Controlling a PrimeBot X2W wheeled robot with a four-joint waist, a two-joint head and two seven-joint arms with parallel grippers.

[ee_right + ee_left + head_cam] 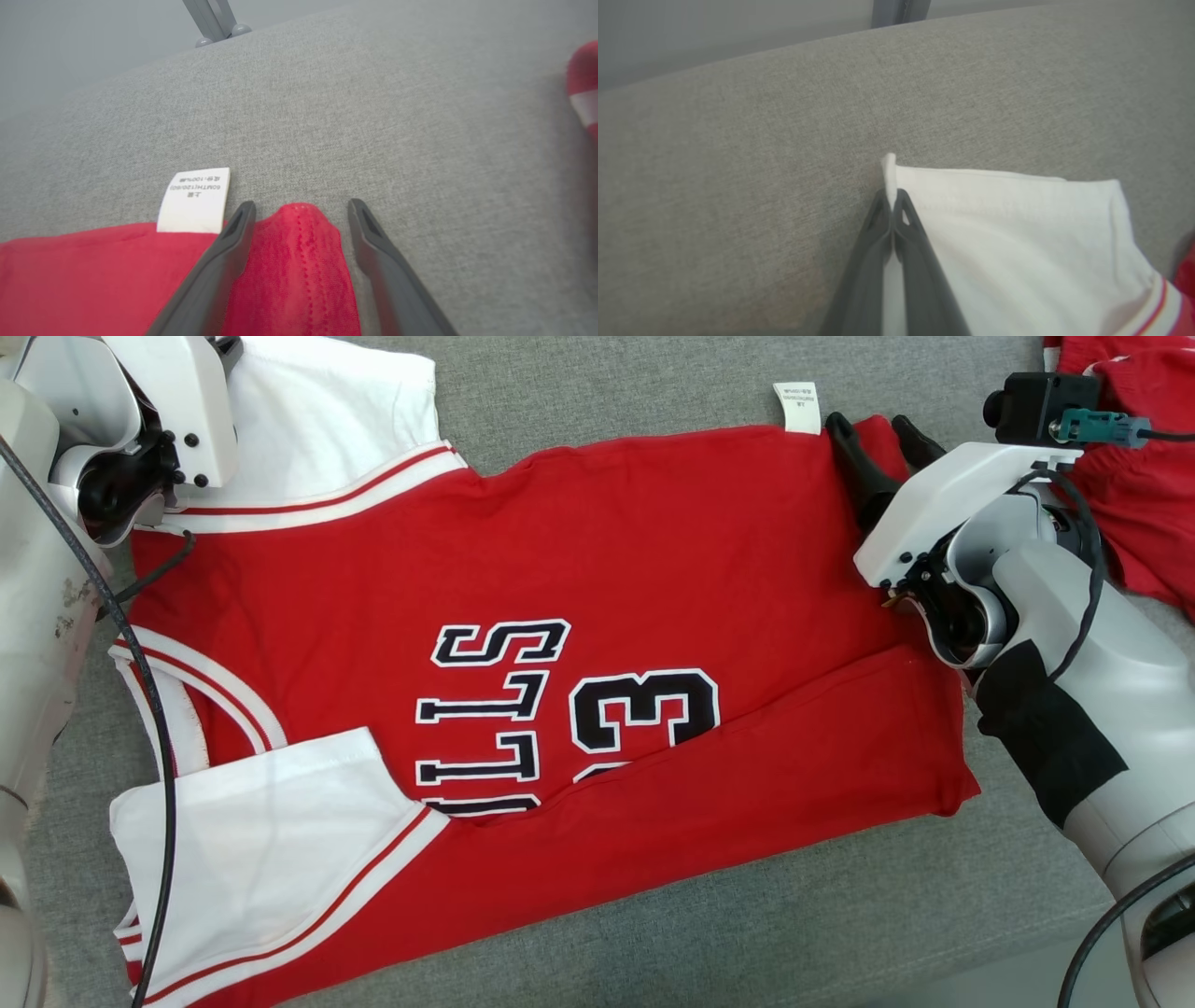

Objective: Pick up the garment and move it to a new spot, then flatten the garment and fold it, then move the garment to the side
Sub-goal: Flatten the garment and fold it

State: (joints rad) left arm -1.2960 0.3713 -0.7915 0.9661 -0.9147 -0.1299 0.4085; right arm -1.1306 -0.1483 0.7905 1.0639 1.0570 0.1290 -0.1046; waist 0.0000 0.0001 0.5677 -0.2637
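Spread on the grey surface, the red jersey looks light and limp, best taken at corners: the left gripper pinches the white sleeve at its edge, and the right gripper stands wide astride a hem corner.

A grey woven tabletop fills the scene. A second red cloth with a white stripe lies bunched at its far right corner. Beyond the far edge stands a grey metal frame.
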